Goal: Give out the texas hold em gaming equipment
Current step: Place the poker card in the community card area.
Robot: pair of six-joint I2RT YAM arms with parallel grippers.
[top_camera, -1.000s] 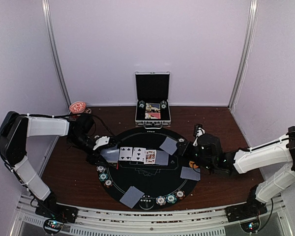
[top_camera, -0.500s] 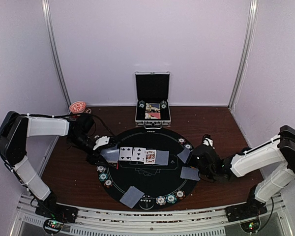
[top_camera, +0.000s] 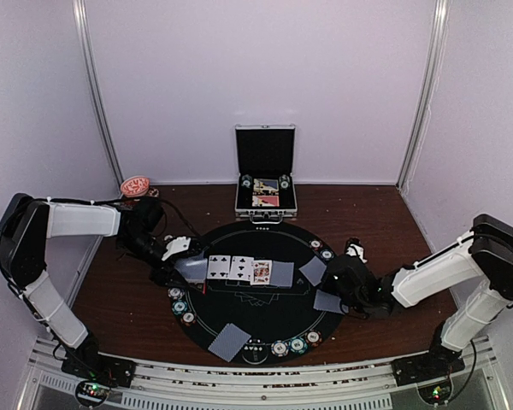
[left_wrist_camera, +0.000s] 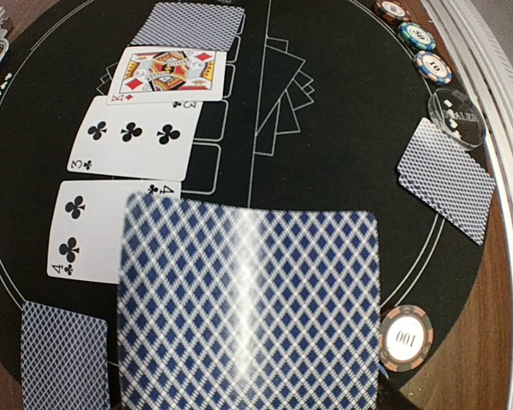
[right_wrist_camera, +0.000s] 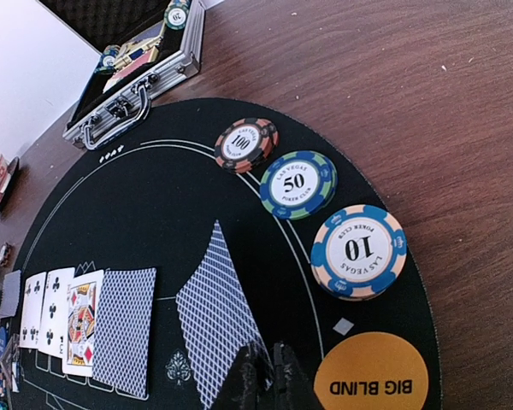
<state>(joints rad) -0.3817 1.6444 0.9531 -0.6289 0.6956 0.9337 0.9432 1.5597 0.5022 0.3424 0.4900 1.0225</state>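
**Top, left-wrist and right-wrist views.** A round black felt poker mat (top_camera: 265, 318) lies on a dark brown wooden table (top_camera: 385, 213).

**Left side.** My left gripper (top_camera: 181, 260) is at the mat's left edge. It is clamped on a held grey-blue diamond-backed playing card (left_wrist_camera: 248, 307), which is face down just above the felt. Whether this is one card or a stack I cannot tell.

Ahead of it lies a row of four cards:
- the four of clubs (left_wrist_camera: 85, 243)
- the three of clubs (left_wrist_camera: 141, 137)
- the king of diamonds (left_wrist_camera: 167, 73)
- an end-of-row face-down card (left_wrist_camera: 192, 24)

**Right side.** My right gripper (right_wrist_camera: 265, 376) hangs low over the mat's right side. Its fingers stand almost together, with a face-down card between them. The card is held at a slant in the tips. Beside the tips is a flat orange round BIG BLIND button disc (right_wrist_camera: 372, 380).

Three striped round poker chips stand along the right rim:
- a red-and-black chip marked 100 (right_wrist_camera: 246, 143)
- a blue-and-green chip marked 50 (right_wrist_camera: 297, 184)
- a blue-and-peach chip marked 10 (right_wrist_camera: 358, 250)

**Far edge.** An open silver metal case with black lining (top_camera: 265, 175) sits on the table just beyond the mat.
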